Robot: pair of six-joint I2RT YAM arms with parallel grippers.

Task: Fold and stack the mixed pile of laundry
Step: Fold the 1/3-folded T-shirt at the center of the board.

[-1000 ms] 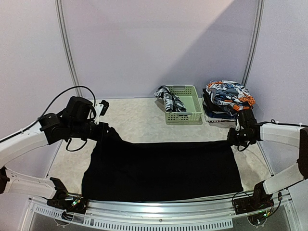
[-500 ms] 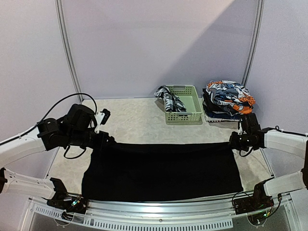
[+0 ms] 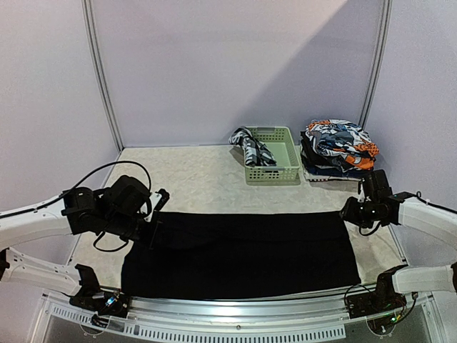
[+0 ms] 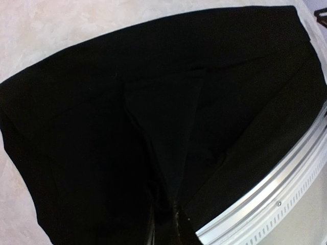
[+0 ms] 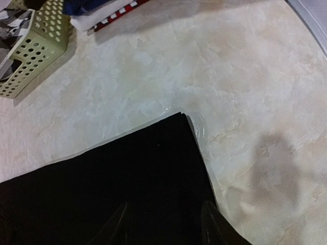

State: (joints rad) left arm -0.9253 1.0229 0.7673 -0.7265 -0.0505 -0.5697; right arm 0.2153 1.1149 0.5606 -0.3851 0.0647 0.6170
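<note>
Laundry fold laid down: the left arm has sunk from its raised reach toward the bench. The left end effector (image 3: 154, 230) now hovers at the far-left corner of the black cloth (image 3: 243, 250), a corner it carried in the air a second ago. Its wrist view shows a ridge of fabric running up into fingers that stand close together; whether they still pinch it cannot be told. The rest of the cloth lies flat as a wide band across the near half of the bench (image 3: 207, 179), its far edge straight from one arm to the other. At the far-right corner the right end effector (image 3: 350, 212) has parted its fingers (image 5: 214, 227), which straddle the cloth and hold nothing. This fold looks complete, and another likely comes before stacking. Behind, the checked shirt (image 3: 250, 146) drapes over the green basket (image 3: 275, 174), beside the printed stack (image 3: 335, 143). Both arms reach inward from the bench's sides, elbows bent, wrists tipped down.
</note>
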